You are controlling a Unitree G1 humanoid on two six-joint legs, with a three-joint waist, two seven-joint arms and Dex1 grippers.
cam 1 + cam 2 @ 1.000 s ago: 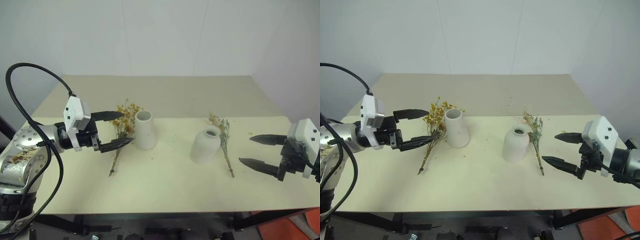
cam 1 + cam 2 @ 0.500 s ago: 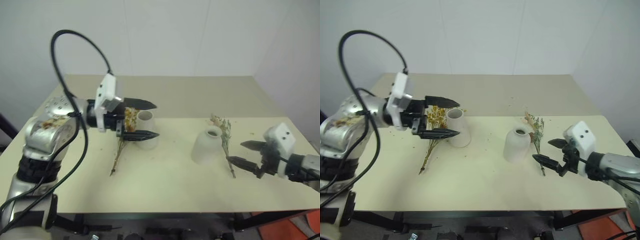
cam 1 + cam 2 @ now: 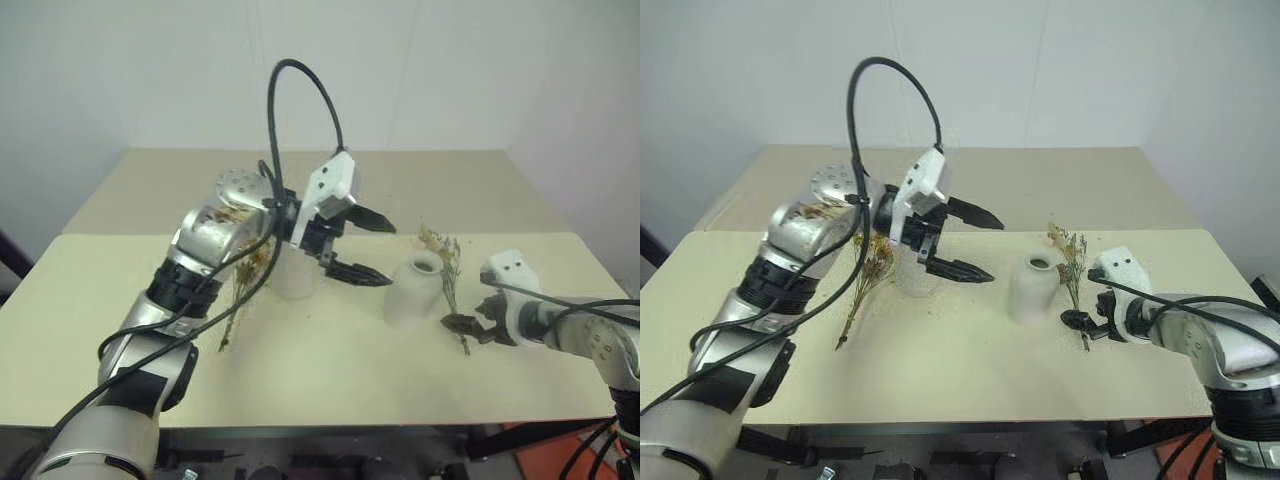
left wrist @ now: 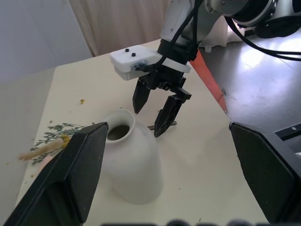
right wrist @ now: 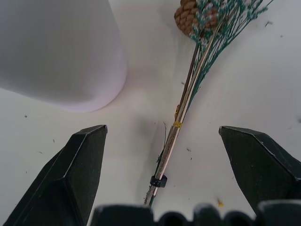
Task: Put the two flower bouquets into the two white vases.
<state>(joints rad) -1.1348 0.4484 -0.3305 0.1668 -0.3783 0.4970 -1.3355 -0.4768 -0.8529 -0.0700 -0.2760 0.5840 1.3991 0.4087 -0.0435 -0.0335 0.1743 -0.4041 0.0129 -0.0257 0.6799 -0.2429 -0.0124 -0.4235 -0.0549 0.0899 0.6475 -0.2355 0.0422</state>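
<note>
Mixed sprig bunch [image 5: 197, 89] is what the coming move turns on: it lies flat on the cream table [image 3: 330, 370] just beside the squat rounded vase [image 3: 412, 290], on that vase's right, with its green tips and pinecone pointing toward the far edge and its bare stems running back toward the robot. The right gripper [image 3: 1087, 318] is down at that near end, and its wrist view shows the two black fingers [image 5: 77, 165] spread wide on either side of the stems, so the bunch's long axis runs straight out from between the jaws, away from the wrist. The fingers look clear of the stems; nothing is pinched or lifted yet. To my eye the right arm is plainly the nearer one for this bunch, and a short drop and a close on the tied stems would take it. The left gripper [image 3: 362, 248] hangs above the table between the tall tapered vase [image 3: 292, 278] and the squat one, pointing to the robot's right, jaws wide apart and holding nothing. The yellow-orange dried bunch [image 3: 245, 275] lies beside the tapered vase on its left, partly hidden behind the left arm. Both vases stand upright and empty.
</note>
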